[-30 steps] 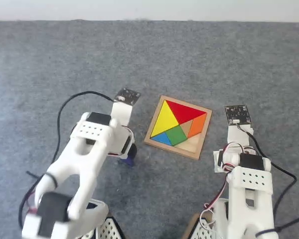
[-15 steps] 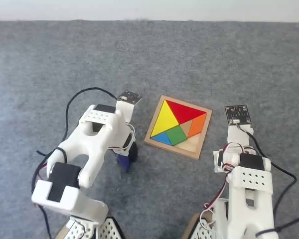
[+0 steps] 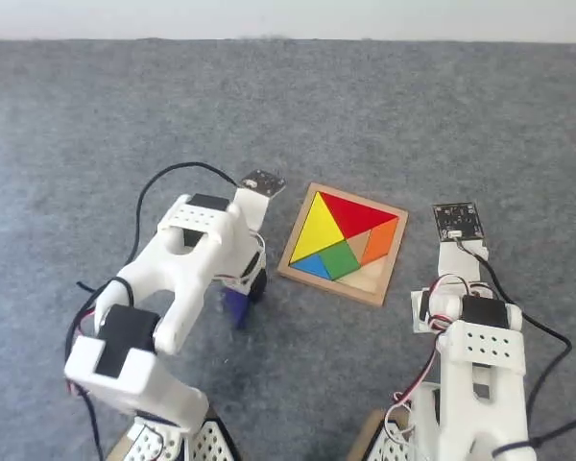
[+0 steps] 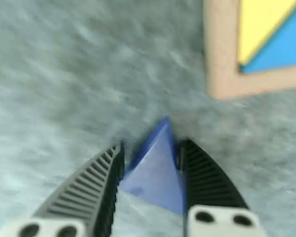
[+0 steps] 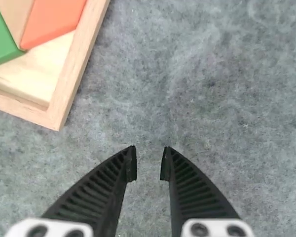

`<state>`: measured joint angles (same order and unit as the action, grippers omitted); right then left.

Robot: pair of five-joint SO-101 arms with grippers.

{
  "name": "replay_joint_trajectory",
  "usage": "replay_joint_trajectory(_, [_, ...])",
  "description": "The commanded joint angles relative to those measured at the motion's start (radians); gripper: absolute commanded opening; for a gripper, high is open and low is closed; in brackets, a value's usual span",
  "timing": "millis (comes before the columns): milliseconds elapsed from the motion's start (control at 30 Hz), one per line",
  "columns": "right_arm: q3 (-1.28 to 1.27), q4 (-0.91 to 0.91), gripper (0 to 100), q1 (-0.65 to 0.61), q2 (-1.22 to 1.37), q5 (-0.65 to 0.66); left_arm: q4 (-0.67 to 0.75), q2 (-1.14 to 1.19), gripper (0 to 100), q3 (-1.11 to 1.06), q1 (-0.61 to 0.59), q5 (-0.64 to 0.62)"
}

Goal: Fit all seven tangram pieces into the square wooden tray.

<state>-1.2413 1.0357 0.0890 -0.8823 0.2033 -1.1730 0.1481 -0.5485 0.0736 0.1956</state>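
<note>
left gripper (image 4: 151, 144): clamped on the dark blue piece (image 4: 155, 173). Both black ribbed fingers (image 4: 101, 182) press its sides, so the jaws are about as wide as the piece.

dark blue piece: lies roughly flat between the fingers, with its pointed tip aimed along the desk. From the high view it's the dark bit (image 3: 235, 305) under the left arm's wrist. Honestly can't tell if it touches the desk or hangs just above it.

where that is: just outside the tray (image 4: 219, 59), off its near-left corner, near but not touching the rim.

right gripper (image 5: 148, 157): open just a crack, a narrow slit between the tips. It has nothing in it and sits over bare desk near the tray's corner (image 5: 71, 69) on that side.

tray (image 3: 331, 288): square wooden one, turned at a slight angle, sitting between the two arms.

in the tray: yellow triangle (image 3: 319, 230), red triangle (image 3: 357, 213), orange piece (image 3: 379, 242), green piece (image 3: 339, 259) and light blue triangle (image 3: 310, 265), all lying flat. There's a bare wood patch (image 3: 370, 277) along the near-right side.

desk (image 3: 125, 115): covered in grey fuzzy felt.
</note>
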Motion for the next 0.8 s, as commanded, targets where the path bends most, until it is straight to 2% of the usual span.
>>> replay_joint_trajectory(0, [0.005, 0.002, 9.4, -0.007, 0.008, 0.005, -0.055, -0.003, 15, 0.148, -0.110, 0.080])
replay_joint_trajectory(200, [0.005, 0.002, 9.4, -0.007, 0.008, 0.005, -0.180, -0.003, 15, 0.355, -0.282, 0.233])
replay_joint_trajectory(267, [0.005, 0.002, 9.4, -0.007, 0.008, 0.005, -0.216, -0.003, 16, 0.381, -0.310, 0.242])
replay_joint_trajectory(333, [0.005, 0.002, 9.4, -0.007, 0.008, 0.005, -0.292, -0.003, 16, 0.369, -0.313, 0.183])
replay_joint_trajectory(400, [0.005, 0.002, 9.4, -0.007, 0.008, 0.005, -0.336, -0.009, 18, 0.317, -0.308, 0.081])
replay_joint_trajectory(500, [0.005, 0.002, 9.4, -0.007, 0.007, 0.003, -0.292, -0.089, 20, 0.180, -0.305, -0.008])
replay_joint_trajectory(767, [0.005, 0.002, 9.4, -0.007, 0.007, 0.003, -0.138, -0.459, 20, -0.214, -0.135, -0.031])
